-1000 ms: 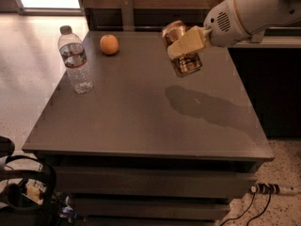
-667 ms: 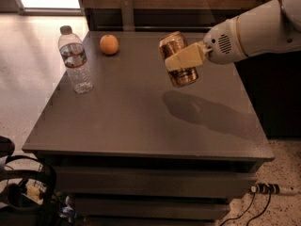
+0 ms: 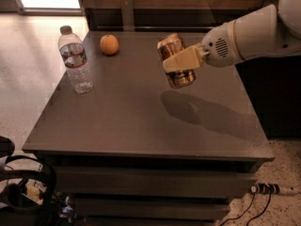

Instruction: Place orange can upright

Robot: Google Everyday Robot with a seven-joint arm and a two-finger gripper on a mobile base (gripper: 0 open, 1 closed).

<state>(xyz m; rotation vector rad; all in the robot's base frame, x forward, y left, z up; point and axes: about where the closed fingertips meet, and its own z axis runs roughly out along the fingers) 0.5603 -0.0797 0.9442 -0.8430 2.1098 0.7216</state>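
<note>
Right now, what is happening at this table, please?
The robot's single arm reaches in from the right, and its gripper is shut on the orange can. It holds the can in the air above the grey table, nearly upright with a slight tilt. The can's shadow falls on the tabletop below it. A water bottle and an orange fruit stand untouched at the far left.

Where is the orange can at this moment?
In the camera view, the orange can is held in the gripper, in the air above the table, to the right of the orange fruit.
</note>
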